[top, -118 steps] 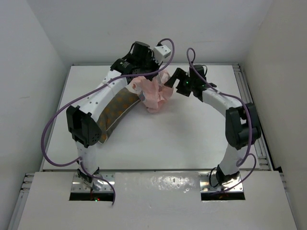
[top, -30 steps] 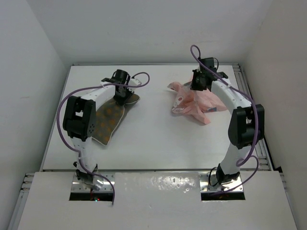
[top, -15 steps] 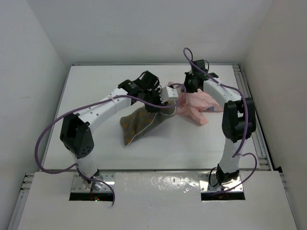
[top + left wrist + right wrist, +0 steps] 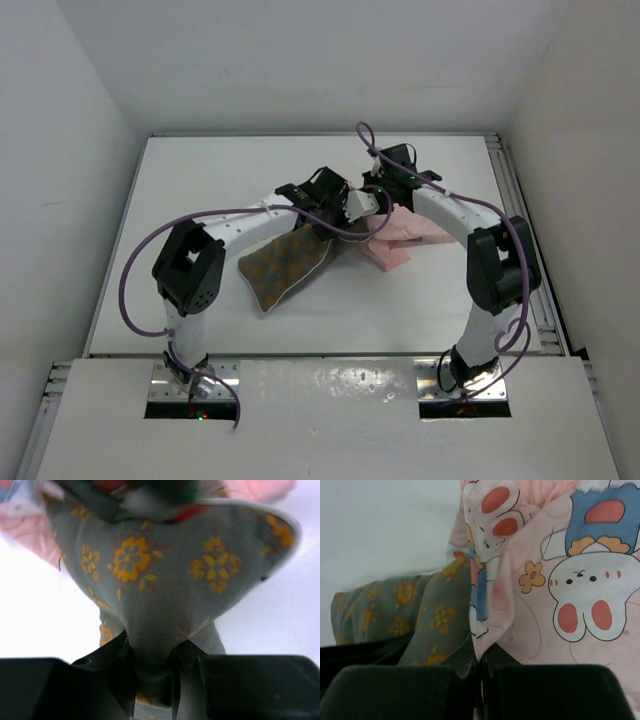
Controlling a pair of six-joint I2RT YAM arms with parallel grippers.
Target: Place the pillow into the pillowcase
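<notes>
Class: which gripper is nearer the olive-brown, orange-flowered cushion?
Left. The left gripper is clamped on the olive-brown cushion itself. The right gripper pinches the edge of the light-pink rabbit-print pillowcase, right beside the cushion's end.

Three views, one table [image 4: 420, 300]
Overhead camera looks down from the near edge; both close wrist cameras share pillow [image 4: 165, 580] and pillowcase [image 4: 560, 580]

Top cam: left arm [image 4: 245, 217] & right arm [image 4: 450, 207] cover where pillow [image 4: 285, 265] meets pillowcase [image 4: 402, 242], so can't tell if any of it is inside. L wrist cam: dark blur [image 4: 145, 500] at top (unidentifiable). R wrist cam: pillowcase cut off at top & right edges; right gripper [image 4: 479, 672] tips buried in cloth.
</notes>
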